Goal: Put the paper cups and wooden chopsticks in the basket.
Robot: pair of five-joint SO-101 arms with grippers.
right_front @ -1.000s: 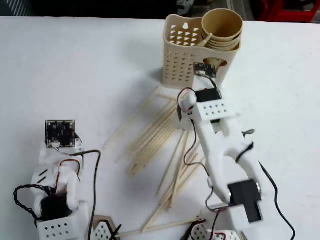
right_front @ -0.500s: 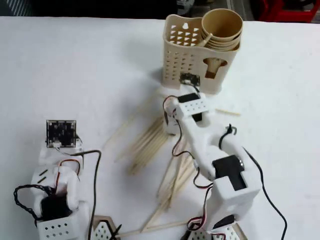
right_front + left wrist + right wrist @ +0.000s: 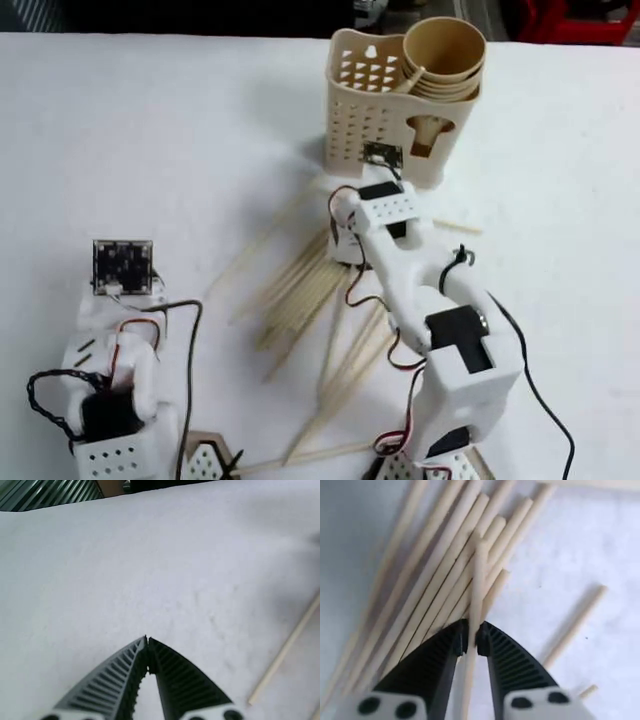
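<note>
Several wooden chopsticks (image 3: 305, 290) lie fanned out on the white table in front of the cream basket (image 3: 365, 120). A stack of paper cups (image 3: 445, 55) stands in the basket's right side. My right gripper (image 3: 470, 630) is down on the pile's far end, shut on one chopstick (image 3: 479, 575) that runs between its fingers. In the high view the right arm's wrist (image 3: 385, 205) covers that spot. My left gripper (image 3: 147, 641) is shut and holds nothing, hovering over bare table with one chopstick (image 3: 285, 650) off to the side. The left arm (image 3: 115, 350) sits folded at the near left.
One stray chopstick (image 3: 455, 226) lies to the right of the right arm, another (image 3: 300, 457) near the table's front edge between the arm bases. The far left of the table (image 3: 150, 130) is bare white surface.
The right arm moved slightly left and came down onto the chopstick pile. Some sticks in the pile have shifted. The left arm has not moved.
</note>
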